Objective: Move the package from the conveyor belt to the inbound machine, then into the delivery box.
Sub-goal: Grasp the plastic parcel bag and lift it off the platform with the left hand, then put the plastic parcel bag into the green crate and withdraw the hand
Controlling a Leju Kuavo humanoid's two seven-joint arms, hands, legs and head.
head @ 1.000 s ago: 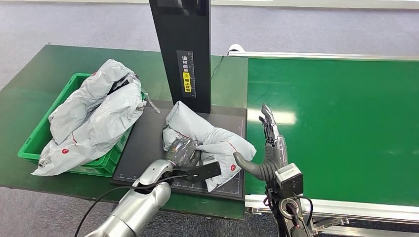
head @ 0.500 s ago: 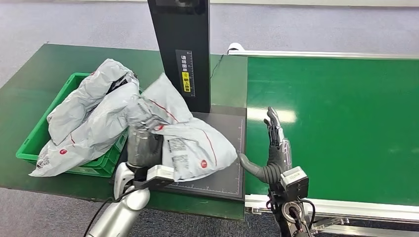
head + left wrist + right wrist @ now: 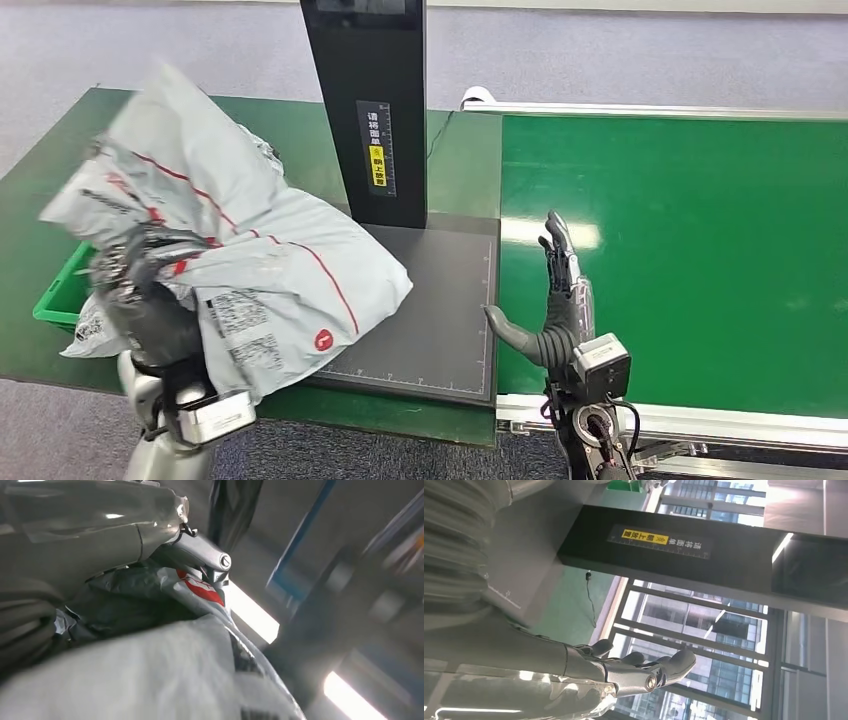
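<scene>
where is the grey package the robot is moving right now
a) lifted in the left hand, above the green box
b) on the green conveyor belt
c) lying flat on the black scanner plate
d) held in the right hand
a: the left hand grips the grey package raised off the black plate, over the green box; the right hand holds nothing.

a green table (image 3: 462,165) stands on grey carpet (image 3: 620,60), with a window (image 3: 704,630) behind.

Left hand (image 3: 150,300) raised, clutching package (image 3: 270,270); right hand (image 3: 558,300) upright, fingers spread.
</scene>
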